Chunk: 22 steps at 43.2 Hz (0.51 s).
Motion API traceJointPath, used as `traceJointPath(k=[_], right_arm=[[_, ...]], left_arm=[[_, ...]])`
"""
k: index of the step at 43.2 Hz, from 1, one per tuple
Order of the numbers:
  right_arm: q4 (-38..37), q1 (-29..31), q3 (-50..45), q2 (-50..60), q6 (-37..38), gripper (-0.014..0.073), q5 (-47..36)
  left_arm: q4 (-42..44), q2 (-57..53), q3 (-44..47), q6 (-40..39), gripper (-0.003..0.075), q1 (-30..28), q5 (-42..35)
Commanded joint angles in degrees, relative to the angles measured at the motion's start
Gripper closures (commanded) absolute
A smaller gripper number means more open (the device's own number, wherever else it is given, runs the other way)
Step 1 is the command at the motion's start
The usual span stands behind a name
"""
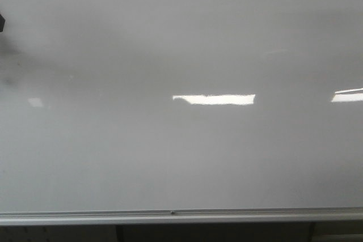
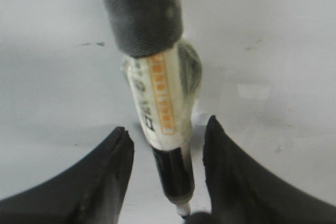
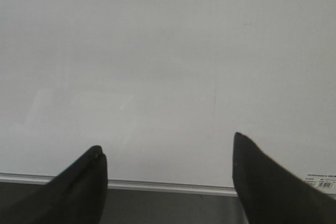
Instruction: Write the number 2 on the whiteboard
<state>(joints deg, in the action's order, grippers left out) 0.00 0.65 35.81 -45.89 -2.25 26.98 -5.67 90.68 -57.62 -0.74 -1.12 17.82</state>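
Plainly, no number 2 is to be seen anywhere on the whiteboard (image 1: 181,157); the digit is judged not yet written, and only bright light reflections (image 1: 214,99) break the glossy surface in the front view.

A marker (image 2: 163,114) is seen lying between the fingers of the left pincer (image 2: 168,145), tip pointing past the fingertips toward the board. The fingers appear spread beside the barrel, so whether it is truly clamped cannot be told. Should the hold be loose, the marker could tilt or slide back when pressed to the board, and a faint or broken stroke would result. Too hard a press could skid the tip over the slick surface and spoil the curve of the digit. Whether the tip is touching the board cannot be told.

The right pincer (image 3: 168,166) is held wide and empty, facing the whiteboard, with the silver rail (image 3: 157,185) just beyond its fingertips. In the front view only a dark edge (image 1: 2,22) shows, well to the left.
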Motion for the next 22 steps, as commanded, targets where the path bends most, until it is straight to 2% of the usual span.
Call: traceJointPath(k=[1,8,12,17,22], right_arm=[[0.0,-0.1,2.0,0.1,-0.5,0.0063,-4.1],[0.0,-0.1,2.0,0.1,-0.5,0.0063,-4.1],[0.0,-0.1,2.0,0.1,-0.5,0.0063,-4.1],[0.0,-0.1,2.0,0.1,-0.5,0.0063,-4.1],[0.0,-0.1,2.0,0.1,-0.5,0.0063,-4.1]], left_arm=[[-0.6,-2.0,-1.9,0.1,0.0530,0.0,-3.6],[-0.6,-2.0,-1.9,0.2,0.0627,0.0,-2.6],[-0.6,-2.4,-1.9,0.2,0.0658,0.0,-0.6],[-0.4,-4.1,-1.9,0.7,0.0677,0.0,3.4],[-0.3,-6.8,-2.0,5.8,0.0681,0.0,7.8]])
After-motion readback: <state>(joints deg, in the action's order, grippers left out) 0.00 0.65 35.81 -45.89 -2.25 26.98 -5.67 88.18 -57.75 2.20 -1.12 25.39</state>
